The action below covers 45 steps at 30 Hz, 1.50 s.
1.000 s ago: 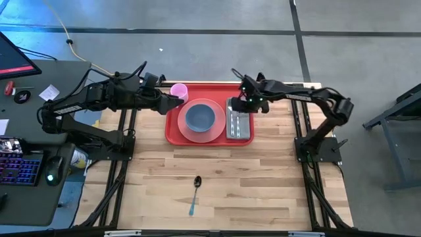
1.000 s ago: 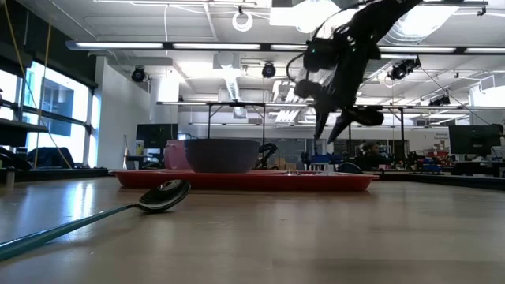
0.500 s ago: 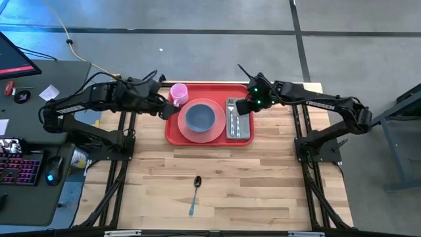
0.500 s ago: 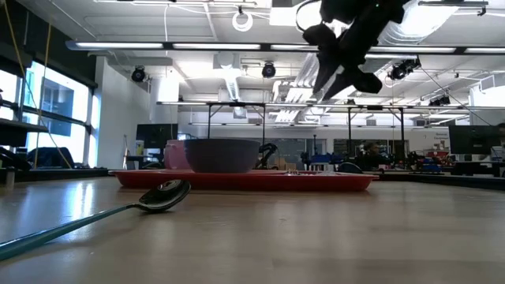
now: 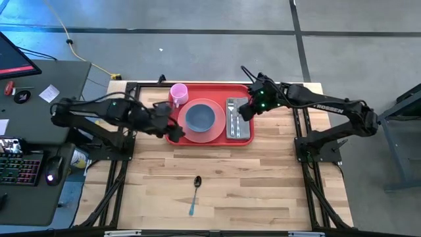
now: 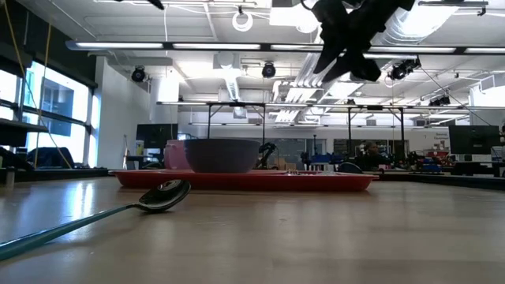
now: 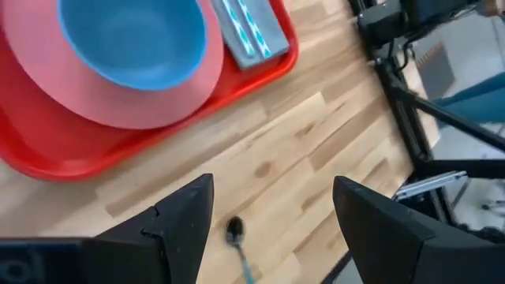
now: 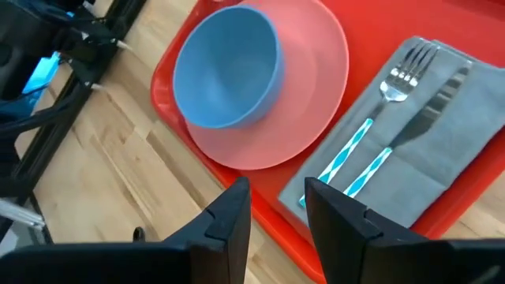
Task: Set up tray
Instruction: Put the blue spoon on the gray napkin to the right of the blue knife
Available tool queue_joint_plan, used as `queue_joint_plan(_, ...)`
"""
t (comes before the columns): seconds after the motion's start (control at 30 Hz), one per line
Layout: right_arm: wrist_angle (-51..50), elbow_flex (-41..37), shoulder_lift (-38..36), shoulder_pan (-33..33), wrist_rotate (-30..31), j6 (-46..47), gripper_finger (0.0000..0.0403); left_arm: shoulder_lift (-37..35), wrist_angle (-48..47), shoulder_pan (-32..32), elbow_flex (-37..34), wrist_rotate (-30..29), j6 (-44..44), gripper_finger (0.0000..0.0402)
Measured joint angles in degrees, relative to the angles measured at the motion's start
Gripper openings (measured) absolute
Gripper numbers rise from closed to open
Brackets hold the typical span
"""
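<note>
The left end effector [image 5: 172,130] is held open and empty over the tray's [image 5: 172,136] near-left corner. The right end effector [image 5: 245,108] is held slightly parted, empty, above the tray's right edge. The tray lies at the tabletop's [image 5: 263,178] far side.

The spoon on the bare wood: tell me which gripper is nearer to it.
Left. The left gripper hangs open at the tray's near left corner, a shorter way from the spoon. The right gripper is above the tray's right side by the napkin, farther off.
</note>
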Motion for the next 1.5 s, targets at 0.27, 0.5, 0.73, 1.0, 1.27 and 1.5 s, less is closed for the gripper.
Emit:
queue_joint_plan(0.27, -0.2, 0.0, -1.1, 0.0, -7.2, -3.9, 0.0113, 6.0, -2.1, -5.1, 0.1, 1.4, -9.0, 0.0291)
queue_joint_plan(0.5, -2.4, 0.0, -2.0, 1.1, -11.5, -4.7, 0.0113, 9.9, -0.1, -8.3, 0.2, 2.8, -16.6, 0.0291)
queue_joint_plan(0.73, -3.4, 0.0, -4.6, 2.8, -10.7, -5.6, 0.0113, 12.1, 0.4, -10.5, 0.0, 2.6, -22.0, 0.0291)
queue_joint_plan(1.0, -3.6, 0.0, -7.8, 5.0, -8.1, -5.6, 0.0113, 16.0, 0.8, -12.0, 0.0, 6.3, -25.0, 0.0291)
queue_joint_plan(1.27, -5.2, 0.0, -9.1, 7.7, -5.0, -5.0, 0.0113, 19.3, 1.2, -12.2, -0.1, 9.3, -26.0, 0.0291)
queue_joint_plan(1.5, -5.1, 0.0, -9.4, 10.2, -4.1, -4.0, 0.0113, 21.2, 5.0, -12.2, 0.2, 11.3, -26.6, 0.0291)
